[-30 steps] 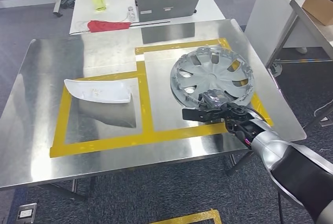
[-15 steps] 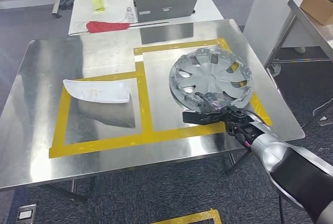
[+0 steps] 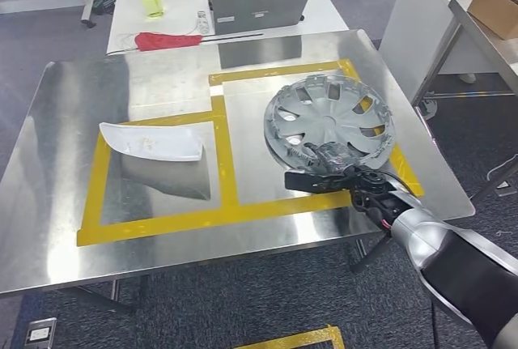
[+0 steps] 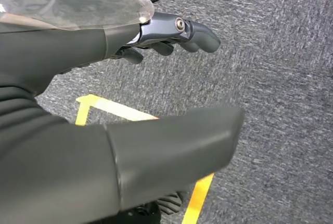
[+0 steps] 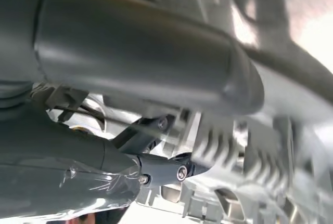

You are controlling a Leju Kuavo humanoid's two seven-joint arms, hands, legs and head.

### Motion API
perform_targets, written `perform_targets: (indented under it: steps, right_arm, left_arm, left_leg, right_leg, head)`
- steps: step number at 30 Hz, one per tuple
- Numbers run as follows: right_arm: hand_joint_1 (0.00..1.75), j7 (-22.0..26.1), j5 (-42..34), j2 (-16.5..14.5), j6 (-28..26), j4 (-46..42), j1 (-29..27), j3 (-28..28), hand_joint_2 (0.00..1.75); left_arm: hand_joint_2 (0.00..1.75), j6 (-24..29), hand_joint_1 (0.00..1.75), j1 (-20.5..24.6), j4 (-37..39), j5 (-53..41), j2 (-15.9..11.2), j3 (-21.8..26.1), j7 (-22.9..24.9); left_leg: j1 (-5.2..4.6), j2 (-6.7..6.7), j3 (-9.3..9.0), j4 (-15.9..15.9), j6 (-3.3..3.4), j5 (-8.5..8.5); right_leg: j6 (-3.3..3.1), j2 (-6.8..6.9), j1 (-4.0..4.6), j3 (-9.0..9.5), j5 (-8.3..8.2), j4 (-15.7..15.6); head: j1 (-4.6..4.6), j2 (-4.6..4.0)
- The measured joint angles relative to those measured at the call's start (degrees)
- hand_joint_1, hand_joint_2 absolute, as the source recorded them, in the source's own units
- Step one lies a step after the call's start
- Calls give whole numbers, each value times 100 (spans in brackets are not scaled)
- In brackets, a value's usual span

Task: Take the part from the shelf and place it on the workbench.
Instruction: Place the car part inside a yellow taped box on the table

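Placing step: right hand (image 3: 333, 177), centre-right of frame, grips the near rim of the hubcap (image 3: 329, 118) lying on the steel workbench (image 3: 73, 90); next it needs the fingers released; left hand (image 4: 173, 146) hangs empty, fingers apart.

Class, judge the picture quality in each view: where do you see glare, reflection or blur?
Head view: sharp; the steel workbench shows bright glare and mirrors the white part and the laptop. Left wrist view: the left hand fairly sharp over crisp carpet. Right wrist view: the right hand and the wheel cover soft, blown-out highlights at one corner.
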State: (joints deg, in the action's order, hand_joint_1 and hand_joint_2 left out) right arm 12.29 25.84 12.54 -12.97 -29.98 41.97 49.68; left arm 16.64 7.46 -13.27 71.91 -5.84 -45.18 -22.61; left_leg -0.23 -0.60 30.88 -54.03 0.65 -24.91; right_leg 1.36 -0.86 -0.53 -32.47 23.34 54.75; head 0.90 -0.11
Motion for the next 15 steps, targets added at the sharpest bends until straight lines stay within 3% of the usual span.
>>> perform_targets:
  steps: [9,15]
  right_arm:
    - [0,289,-754,-4,-163,-140,-3,-271,0]
    - [0,340,-2475,12,681,-942,117,-625,0]
  left_arm:
    - [0,-15,0,-1,1,-5,0,0,66]
    - [0,-55,0,1,1,-13,-3,0,129]
  left_leg:
    - [0,-2,9,0,1,1]
    - [0,-1,11,0,1,1]
  right_leg:
    - [0,3,-1,-8,0,2]
    - [0,1,0,-15,0,3]
  head:
    - [0,0]
    - [-1,0]
